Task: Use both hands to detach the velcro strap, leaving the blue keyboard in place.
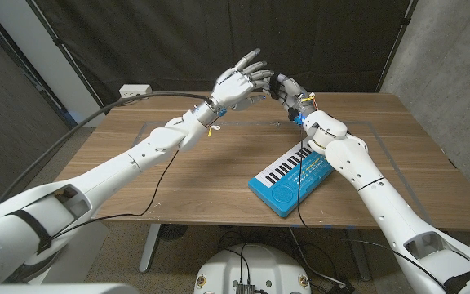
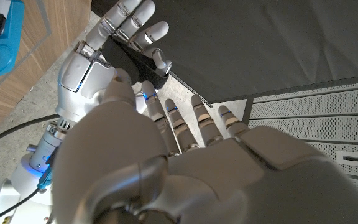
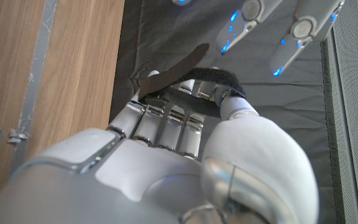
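I see the velcro strap (image 3: 197, 78) as a narrow black band with a loose brownish tail, raised above the far side of the table (image 1: 178, 171) and gripped in my right hand (image 1: 290, 90), whose fingers (image 3: 166, 118) curl around it. My left hand (image 1: 239, 82) is lifted just beside it with its fingers (image 2: 194, 121) spread and holding nothing. The blue keyboard (image 1: 292, 181) lies flat on the table under my right forearm, well apart from the strap.

Left arm: we see it stretched forward, raised; left hand (image 1: 237, 84) held high, fingers spread apart, holding nothing. Right arm: we see it bent at the elbow, raised; right hand (image 1: 290, 90) fingers curled around a black strap (image 3: 211, 77), close to the left hand's fingertips.
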Robot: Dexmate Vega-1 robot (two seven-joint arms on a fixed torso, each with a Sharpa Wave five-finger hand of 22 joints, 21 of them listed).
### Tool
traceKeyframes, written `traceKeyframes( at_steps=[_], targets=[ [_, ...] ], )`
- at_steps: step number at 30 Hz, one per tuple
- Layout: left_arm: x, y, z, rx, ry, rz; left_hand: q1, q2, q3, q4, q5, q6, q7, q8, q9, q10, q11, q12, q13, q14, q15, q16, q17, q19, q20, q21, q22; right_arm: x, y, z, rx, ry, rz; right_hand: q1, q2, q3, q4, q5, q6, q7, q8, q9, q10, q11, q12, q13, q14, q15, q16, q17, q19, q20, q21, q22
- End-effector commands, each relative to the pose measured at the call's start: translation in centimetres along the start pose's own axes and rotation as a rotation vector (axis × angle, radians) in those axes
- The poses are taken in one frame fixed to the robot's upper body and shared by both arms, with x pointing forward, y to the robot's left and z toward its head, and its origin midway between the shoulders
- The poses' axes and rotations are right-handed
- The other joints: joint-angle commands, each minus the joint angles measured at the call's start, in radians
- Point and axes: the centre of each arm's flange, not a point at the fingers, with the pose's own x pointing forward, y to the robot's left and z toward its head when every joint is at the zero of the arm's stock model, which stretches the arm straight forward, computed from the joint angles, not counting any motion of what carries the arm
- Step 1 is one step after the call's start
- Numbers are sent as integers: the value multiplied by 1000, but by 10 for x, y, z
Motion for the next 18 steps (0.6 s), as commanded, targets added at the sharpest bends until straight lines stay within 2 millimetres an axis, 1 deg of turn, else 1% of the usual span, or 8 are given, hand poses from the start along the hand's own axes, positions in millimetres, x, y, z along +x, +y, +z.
traceKeyframes(
  at_steps=[1, 5, 6, 13, 16, 18],
  targets=[
    [6, -7, 7, -13, -25, 27, 13, 8, 7, -3, 6, 10, 1, 4, 0, 10, 2, -2, 2, 7, -65, 6, 2, 5, 3, 5, 4, -1, -2, 3, -4, -7, 3, -8, -2, 9, 1, 6, 6, -2, -5, 3, 6, -1, -2, 3, 10, -19, -2, 2, 7, -4, 6, 4],
    [8, -10, 8, -13, -25, 32, 15, 9, 8, -3, 7, 13, -2, 4, 0, 13, 0, -3, 2, 9, -66, 6, 2, 6, 1, 5, 4, -1, -2, 3, 1, -4, -3, -8, -3, 10, 0, 7, 6, 2, -5, 4, 8, 1, -2, 3, 10, -20, -2, 2, 8, -4, 6, 4],
    [8, -11, 8, -14, -25, 33, 15, 9, 8, -3, 7, 13, -2, 4, 0, 14, -1, -4, 2, 10, -67, 6, 2, 6, 0, 5, 4, -2, -3, 3, -1, -4, -3, -8, -3, 10, 0, 7, 7, -2, -6, 4, 8, 0, -3, 3, 11, -20, -2, 2, 8, -4, 6, 4],
    [11, -13, 8, -11, -22, 26, 15, 8, 7, -3, 6, 16, -2, 3, -1, 21, -1, -5, 2, 11, -66, 4, 3, 5, -3, 4, 4, -5, -6, 2, -2, 1, -13, -9, -3, 10, 0, 7, 5, -1, -7, 5, 10, -1, -4, 3, 11, -20, -2, 3, 8, -6, 7, 4],
    [13, -13, 7, -11, -16, 18, 13, 6, 6, -2, 6, 12, -3, 1, -1, 20, 0, -8, 2, 11, -65, 3, 3, 5, -2, 3, 4, -6, -8, 2, -1, 5, -14, -9, -4, 10, 0, 7, 5, -1, -8, 4, 9, -1, -5, 3, 11, -20, -2, 3, 8, -6, 7, 4],
    [15, -13, 6, -25, -8, 12, 11, 6, 4, 0, 5, -4, -3, -7, -1, 13, -1, -13, 3, 6, -65, -1, 3, 1, 0, 1, 4, -6, -9, 1, -6, 7, -13, -9, -4, 10, 0, 7, 7, -1, -9, 3, 9, -1, -5, 3, 11, -19, -2, 4, 8, -6, 7, 4]
  ],
)
